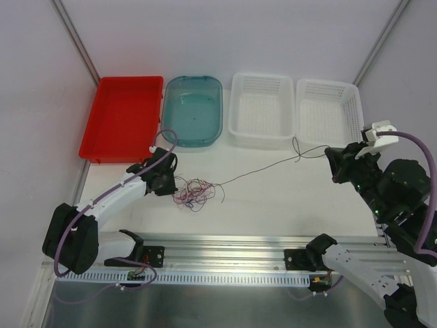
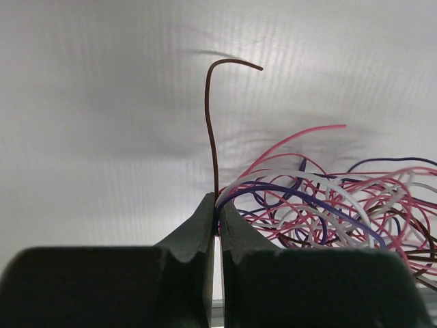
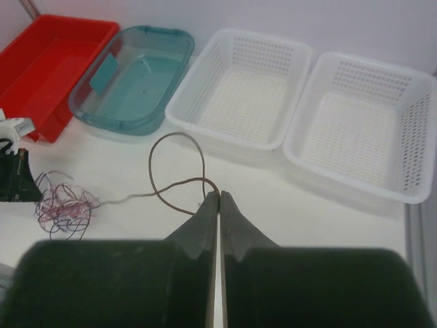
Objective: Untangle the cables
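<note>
A small clump of thin cables (image 1: 196, 193) in pink, white, purple and dark brown lies on the white table in front of the teal bin; it also shows in the left wrist view (image 2: 328, 205) and right wrist view (image 3: 63, 205). My left gripper (image 1: 164, 179) is shut at the clump's left edge, pinching strands, with a brown end (image 2: 213, 123) sticking up from its tips (image 2: 218, 205). One long dark brown cable (image 1: 263, 168) runs from the clump to my right gripper (image 1: 333, 154), which is shut on its looped end (image 3: 179, 171).
Along the back stand a red tray (image 1: 123, 117), a teal bin (image 1: 193, 109) and two white perforated baskets (image 1: 262, 109) (image 1: 329, 112). An aluminium rail (image 1: 225, 256) runs along the near edge by the arm bases.
</note>
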Controlling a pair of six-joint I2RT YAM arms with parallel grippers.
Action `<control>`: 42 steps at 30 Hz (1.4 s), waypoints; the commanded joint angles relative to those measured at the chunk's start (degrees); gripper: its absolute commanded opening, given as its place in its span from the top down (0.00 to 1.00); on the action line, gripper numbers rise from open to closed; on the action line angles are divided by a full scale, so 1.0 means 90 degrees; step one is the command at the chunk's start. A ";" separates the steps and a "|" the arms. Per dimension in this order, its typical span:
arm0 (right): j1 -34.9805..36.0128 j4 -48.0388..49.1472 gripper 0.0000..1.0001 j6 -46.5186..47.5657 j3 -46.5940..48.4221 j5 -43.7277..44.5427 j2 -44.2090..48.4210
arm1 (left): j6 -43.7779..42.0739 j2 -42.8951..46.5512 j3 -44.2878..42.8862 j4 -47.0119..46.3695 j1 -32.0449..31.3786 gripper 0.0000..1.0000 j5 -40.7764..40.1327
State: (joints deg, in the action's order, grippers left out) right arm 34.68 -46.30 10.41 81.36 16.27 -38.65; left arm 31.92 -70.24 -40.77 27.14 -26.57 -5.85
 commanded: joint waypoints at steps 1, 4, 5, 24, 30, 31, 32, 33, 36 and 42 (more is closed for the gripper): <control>-0.0025 -0.0050 0.99 0.0444 0.0744 0.0768 0.0115 | -0.0139 -0.0125 -0.0167 0.0354 0.0246 1.00 -0.0142; -0.0025 -0.0128 0.99 0.0571 0.0969 0.1110 0.0183 | -0.0051 -0.0097 -0.0138 0.0344 0.0578 1.00 0.0102; -0.0034 -0.0138 0.99 0.0591 0.0979 0.1170 0.0242 | -0.0041 -0.0009 -0.0138 0.0344 0.0647 1.00 0.0112; -0.0025 0.0281 0.99 0.0678 0.0530 0.0848 -0.0519 | -0.1319 0.1396 -0.0889 0.0637 0.0911 0.32 0.1011; -0.0103 0.0886 0.99 0.1136 0.1095 0.1238 -0.1378 | -0.2189 0.2364 -0.0656 0.0550 0.0921 0.04 0.0767; -0.0161 0.0984 0.99 0.1205 0.1183 0.1277 -0.1514 | -0.2296 0.2577 -0.0578 0.0520 0.0911 0.01 0.0699; -0.0200 0.1217 0.99 0.1274 0.1271 0.1317 -0.1719 | -0.2326 0.2676 -0.0413 0.0462 0.0911 0.01 0.0679; -0.0297 0.1325 0.99 0.1381 0.1485 0.1307 -0.1837 | -0.2355 0.2784 -0.0334 0.0423 0.0911 0.01 0.0515; -0.0570 0.1736 0.99 0.1499 0.1866 0.1278 -0.2344 | -0.2317 0.3135 -0.0002 0.0238 0.0921 0.01 0.0309; -0.1399 0.2556 0.99 0.1724 0.2746 0.1112 -0.3340 | -0.2209 0.3448 0.0185 0.0129 0.0911 0.01 0.0093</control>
State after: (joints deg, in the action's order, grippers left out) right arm 25.76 -31.24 23.53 102.30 26.15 -65.80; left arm 13.28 -40.71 -39.22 30.68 -18.65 -2.66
